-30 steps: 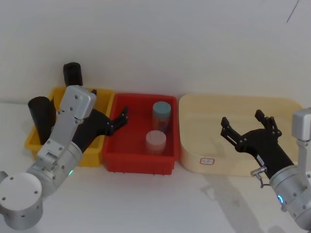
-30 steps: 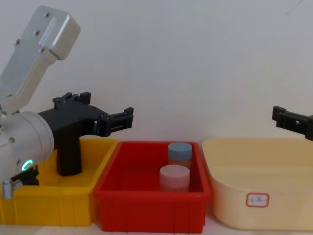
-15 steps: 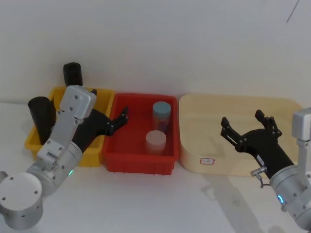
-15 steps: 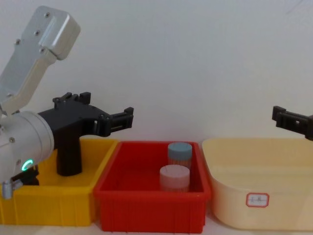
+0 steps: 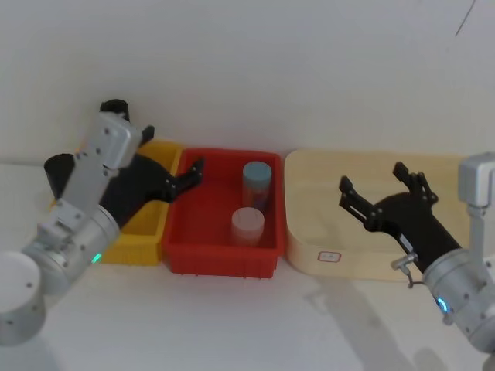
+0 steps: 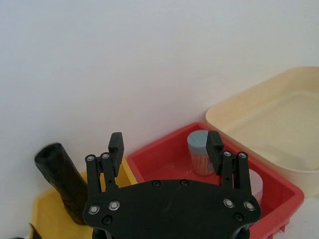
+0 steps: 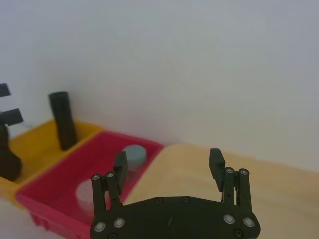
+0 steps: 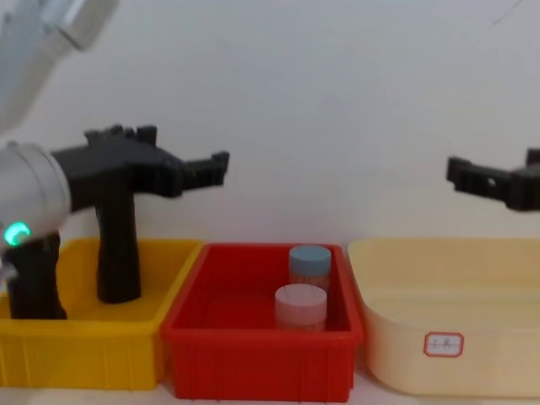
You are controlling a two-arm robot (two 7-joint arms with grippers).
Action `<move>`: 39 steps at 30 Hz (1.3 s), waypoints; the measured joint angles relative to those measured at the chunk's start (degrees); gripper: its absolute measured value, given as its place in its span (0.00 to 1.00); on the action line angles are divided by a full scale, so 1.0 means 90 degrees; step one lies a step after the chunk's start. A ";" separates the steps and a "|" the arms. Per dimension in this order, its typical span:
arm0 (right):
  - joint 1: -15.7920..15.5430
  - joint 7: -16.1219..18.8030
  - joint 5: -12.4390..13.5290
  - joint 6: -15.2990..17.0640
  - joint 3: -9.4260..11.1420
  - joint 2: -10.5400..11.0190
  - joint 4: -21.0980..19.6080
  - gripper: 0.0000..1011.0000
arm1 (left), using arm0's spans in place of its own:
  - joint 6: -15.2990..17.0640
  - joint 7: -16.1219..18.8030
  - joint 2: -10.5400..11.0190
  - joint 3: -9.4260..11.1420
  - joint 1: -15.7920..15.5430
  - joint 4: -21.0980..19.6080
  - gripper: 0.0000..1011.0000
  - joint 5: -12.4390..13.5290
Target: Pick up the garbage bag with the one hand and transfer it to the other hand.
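The left gripper (image 6: 165, 143) hovers spread-fingered above the red bin's (image 5: 220, 261) left edge, the right gripper (image 5: 373, 179), likewise spread, over the cream tub (image 5: 309, 251) to its right; two garbage bag (image 5: 56, 174) rolls stand in the yellow bin (image 5: 135, 249) to its left, and two jars (image 5: 248, 226) stand inside it.

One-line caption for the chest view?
Open left claw hovers beside two black rolls standing in the yellow bin; open right claw hovers above the cream tub.
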 joint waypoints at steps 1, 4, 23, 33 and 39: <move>0.0025 0.0018 0.0012 0.0056 -0.0013 0.0000 -0.0044 0.99 | 0.0067 -0.0125 0.0086 -0.0068 0.0008 -0.0109 0.99 -0.0095; 0.0112 0.0061 0.0041 0.0254 -0.0070 -0.0015 -0.0181 0.99 | 0.0144 -0.0276 0.0253 -0.0219 0.0054 -0.0292 0.99 -0.0230; 0.0776 0.0140 0.0043 0.1642 -0.0787 -0.0501 -0.0728 0.99 | 0.0370 -0.1143 0.1488 -0.2270 0.1240 -0.1138 0.99 -0.1468; 0.1042 0.0195 0.0015 0.2023 -0.1026 -0.0739 -0.0480 0.99 | 0.0438 -0.1320 0.1640 -0.3045 0.1788 -0.0910 0.99 -0.1949; 0.1176 0.0268 0.0014 0.2157 -0.1117 -0.0841 -0.0287 0.99 | 0.0489 -0.1369 0.1654 -0.3233 0.1946 -0.0650 0.99 -0.2064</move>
